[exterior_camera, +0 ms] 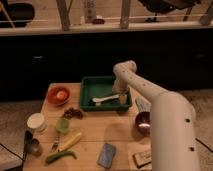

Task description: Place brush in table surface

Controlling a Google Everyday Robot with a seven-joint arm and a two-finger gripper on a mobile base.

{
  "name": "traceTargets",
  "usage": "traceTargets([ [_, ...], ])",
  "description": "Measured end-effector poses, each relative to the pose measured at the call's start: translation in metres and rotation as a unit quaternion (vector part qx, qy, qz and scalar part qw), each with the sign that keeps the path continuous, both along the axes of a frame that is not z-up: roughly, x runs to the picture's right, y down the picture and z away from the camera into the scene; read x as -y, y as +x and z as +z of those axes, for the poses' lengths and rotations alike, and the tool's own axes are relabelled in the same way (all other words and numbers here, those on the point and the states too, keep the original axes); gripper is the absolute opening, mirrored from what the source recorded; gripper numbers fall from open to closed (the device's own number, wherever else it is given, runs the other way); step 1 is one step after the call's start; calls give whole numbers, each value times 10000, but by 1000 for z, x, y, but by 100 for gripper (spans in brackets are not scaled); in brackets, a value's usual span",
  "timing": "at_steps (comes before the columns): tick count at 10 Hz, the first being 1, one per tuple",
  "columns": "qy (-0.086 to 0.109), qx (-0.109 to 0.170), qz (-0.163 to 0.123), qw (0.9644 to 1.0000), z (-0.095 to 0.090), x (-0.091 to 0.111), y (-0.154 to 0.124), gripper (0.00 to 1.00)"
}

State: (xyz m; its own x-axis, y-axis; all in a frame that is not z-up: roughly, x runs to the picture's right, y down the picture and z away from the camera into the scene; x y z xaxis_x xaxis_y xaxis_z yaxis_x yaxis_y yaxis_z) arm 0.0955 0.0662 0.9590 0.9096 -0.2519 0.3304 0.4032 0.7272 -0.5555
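Camera view is showing the gripper (122, 98) reaching down inside the one green tray (98, 83), near the far edge of the table surface (95, 132). The one brush (104, 99) is lying in this tray, its right end at the gripper; whether the gripper is grasping it, I cannot tell.

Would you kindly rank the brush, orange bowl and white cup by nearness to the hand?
The hand is down in the green tray.
1. brush, beside it in the tray
2. orange bowl, left of tray
3. white cup, front left
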Motion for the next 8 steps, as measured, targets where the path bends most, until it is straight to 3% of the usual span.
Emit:
traceTargets([
  [6,-144,493,-210,9985,5,-3,-25,80],
  [8,-179,607,-255,9977,5,-5,-30,68],
])
